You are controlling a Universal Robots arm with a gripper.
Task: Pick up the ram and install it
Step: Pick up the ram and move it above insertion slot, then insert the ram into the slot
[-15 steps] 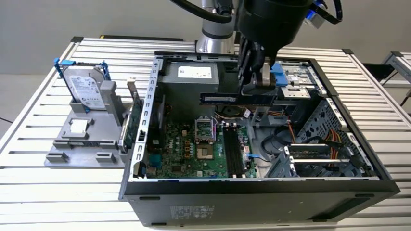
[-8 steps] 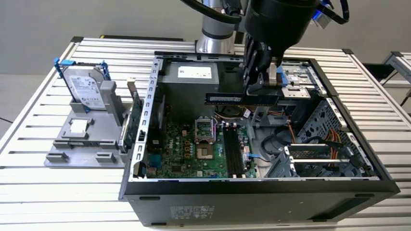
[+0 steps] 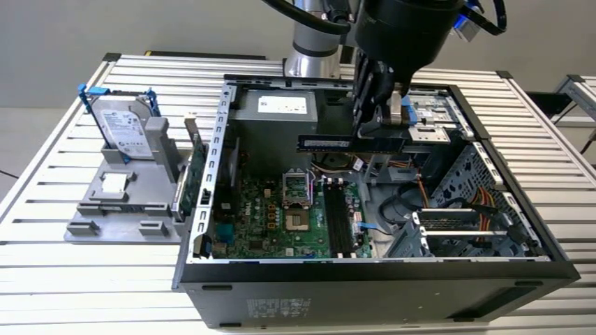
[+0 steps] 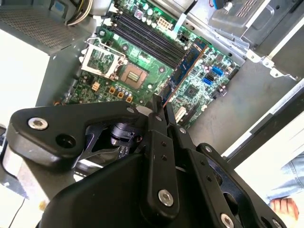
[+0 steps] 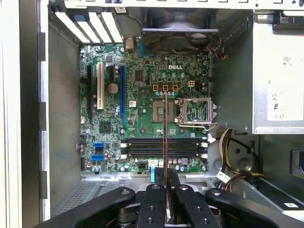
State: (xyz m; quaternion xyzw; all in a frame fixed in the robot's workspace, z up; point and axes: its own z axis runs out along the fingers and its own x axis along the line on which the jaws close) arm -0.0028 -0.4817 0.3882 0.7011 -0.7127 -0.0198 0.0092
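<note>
Above the computer case | gripper clamped on ram | memory slots beneath | cables nearby

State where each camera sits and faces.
Exterior view: off the arm, raised, looking down into the open computer case; arm and gripper holding the ram show.
First wrist view: on the wrist, facing the motherboard squarely; gripper shows.
Second wrist view: on the wrist, facing the motherboard obliquely; gripper shows.
Both wrist views share the ram, edge-on only in the first.
</note>
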